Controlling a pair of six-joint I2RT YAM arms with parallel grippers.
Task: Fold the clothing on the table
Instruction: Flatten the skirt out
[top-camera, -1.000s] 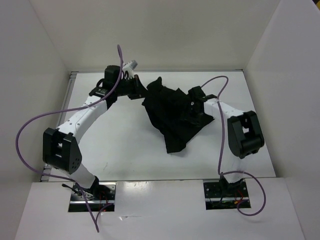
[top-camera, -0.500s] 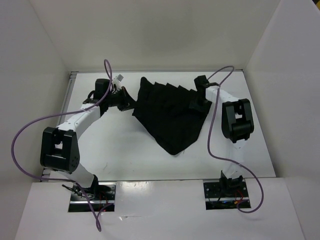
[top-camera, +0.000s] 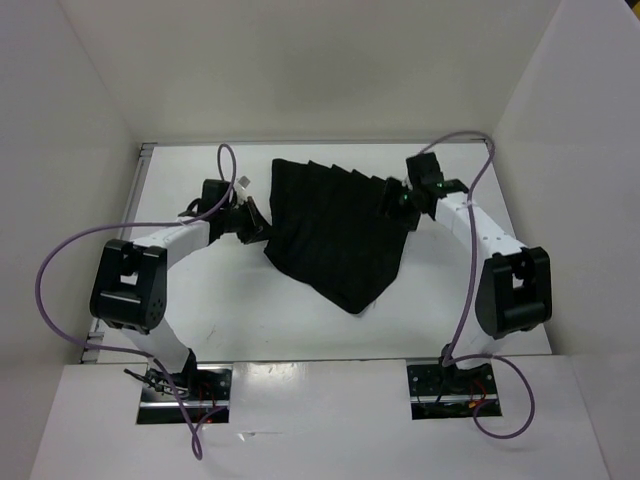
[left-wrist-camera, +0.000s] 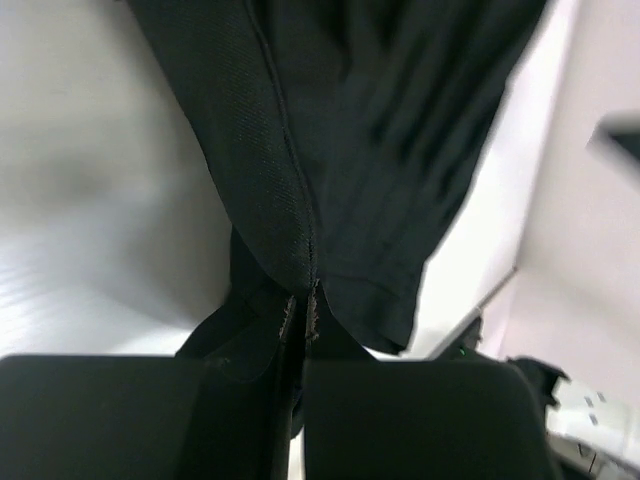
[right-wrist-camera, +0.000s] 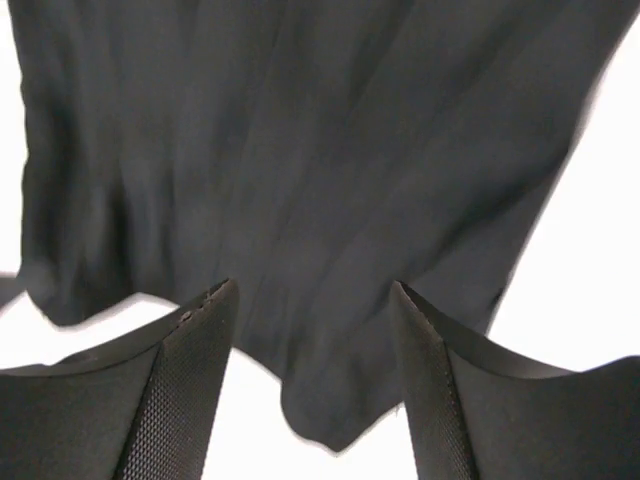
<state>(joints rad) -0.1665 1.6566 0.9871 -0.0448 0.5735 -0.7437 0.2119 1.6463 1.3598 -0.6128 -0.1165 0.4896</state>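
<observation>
White walls enclose the scene on three sides. Inside them lies the white table, with a thin metal edge along its left side.

The clothing is a black garment spread on the far half of the table, a little right of the middle. Its far edge runs fairly straight, near the back wall. From there it narrows to a blunt point aimed at the near edge, so its outline is roughly a triangle. Pleat-like ridges fan across its upper part.

The left arm curves from its base at the near edge up toward the garment's left side. The right arm reaches from its own base to the garment's far right corner.

The left gripper sits at the cloth's left edge. The left wrist view shows its fingers clenched together on the fabric, with a stitched seam running straight down into the pinch. The cloth spreads away from the grip in soft folds.

The right gripper is released. In the right wrist view its two textured fingers stand wide apart, and a lobe of the garment's edge shows in the gap between them. Whether either finger touches the cloth cannot be told.

A purple cable loops off the left arm, and another purple cable trails along the right arm to its base.
</observation>
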